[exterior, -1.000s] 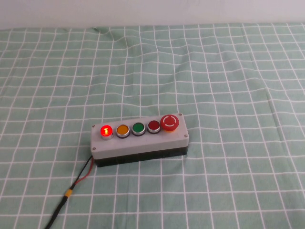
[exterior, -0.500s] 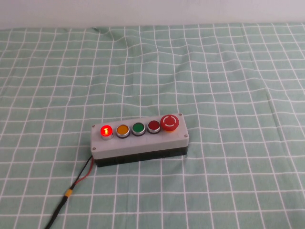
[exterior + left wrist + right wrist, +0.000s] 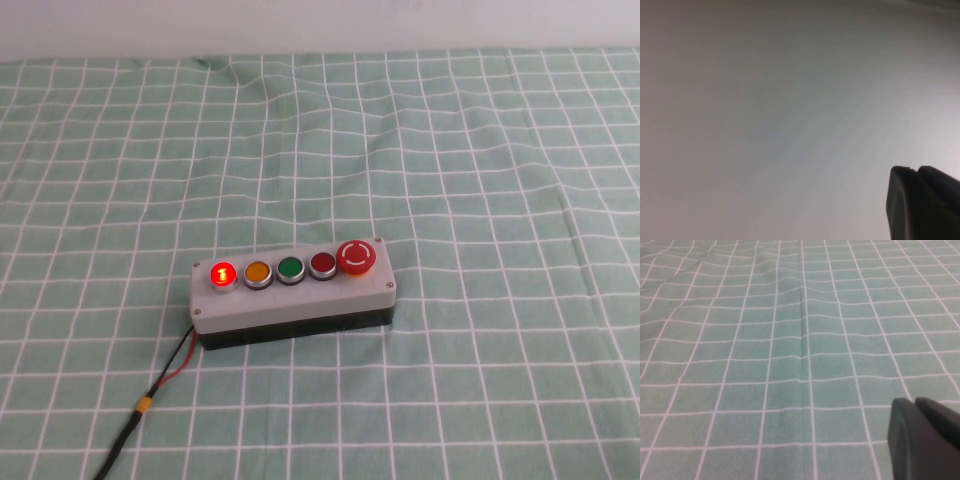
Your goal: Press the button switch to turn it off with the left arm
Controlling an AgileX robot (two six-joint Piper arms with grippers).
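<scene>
The button switch (image 3: pixel 222 273) is the leftmost button on the grey five-button box (image 3: pixel 300 302). It glows bright red with a pale "1" in a silver collar. No arm shows in the high view. My left gripper (image 3: pixel 916 170) shows only in the left wrist view, its black fingers pressed together, facing a blank pale surface with the box out of sight. My right gripper (image 3: pixel 914 401) is shut and empty above the green checked cloth (image 3: pixel 790 340).
On the box, rightward from the lit button, stand an orange (image 3: pixel 257 272), a green (image 3: pixel 290 269), a dark red (image 3: pixel 322 264) and a large red mushroom button (image 3: pixel 356 256). Red and black wires (image 3: pixel 165 380) run from the box's left end to the front edge.
</scene>
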